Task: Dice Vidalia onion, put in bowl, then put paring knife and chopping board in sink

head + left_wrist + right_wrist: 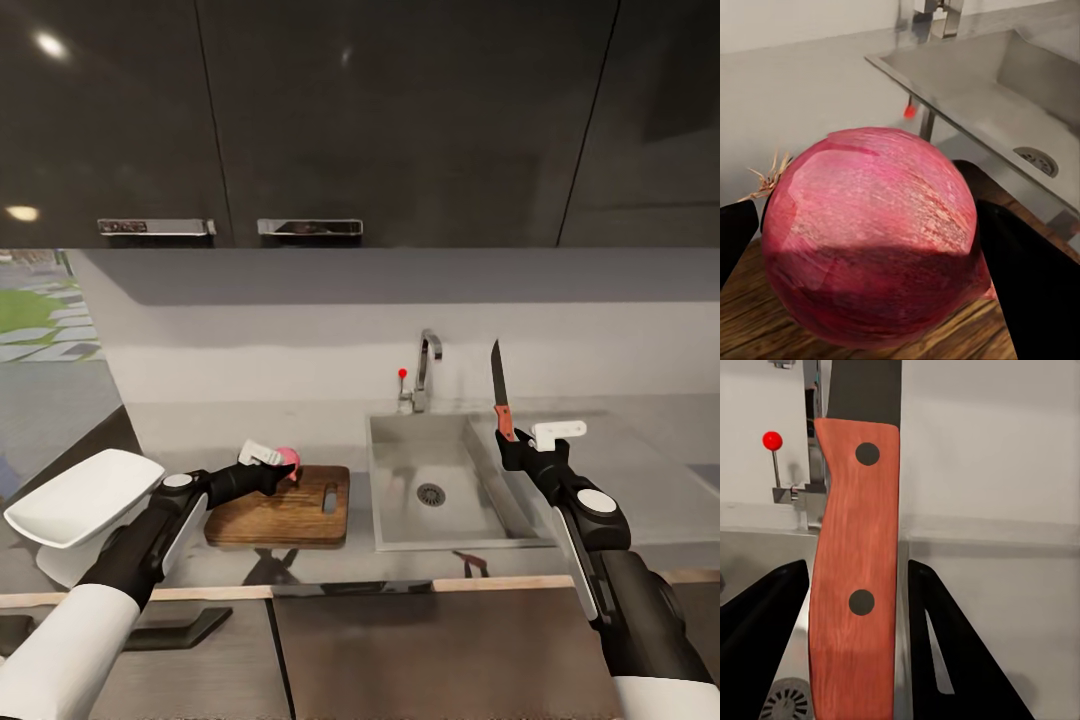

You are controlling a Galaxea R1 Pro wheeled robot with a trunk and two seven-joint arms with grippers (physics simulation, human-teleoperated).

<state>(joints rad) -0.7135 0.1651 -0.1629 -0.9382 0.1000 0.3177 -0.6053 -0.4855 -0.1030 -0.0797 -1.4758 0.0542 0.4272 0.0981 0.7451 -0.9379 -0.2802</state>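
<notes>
Holding the Vidalia onion [288, 461] over the chopping board [283, 507], the left claw [272, 467] is clamped on it, one dark finger [1031, 292] on either side in the left wrist view. Onion skin is pink-red with a dry root tuft on one side. It sits above the board's back edge; whether its underside touches the wood cannot be judged from these angles.

Chopping board lies flat on the desk [650, 470], just beside the left rim of the sink [395, 500], slot handle hole toward the sink.

Right claw [512, 446] is clamped on the paring knife [499, 392], gripping the red-orange handle, which shows two dark rivets in the right wrist view [855, 577]. Blade points straight up, dark, held in the air over the right rim of the sink.

Sink basin has a round drain [431, 494] near its middle; the tap [427, 370] with its red knob [402, 374] stands at the basin's back edge.

Bowl [80, 495], white and shallow, is near the left end of the desk toward its front edge, well apart from the board, partly behind the left arm. Dark wall cabinets [300, 120] hang above.
</notes>
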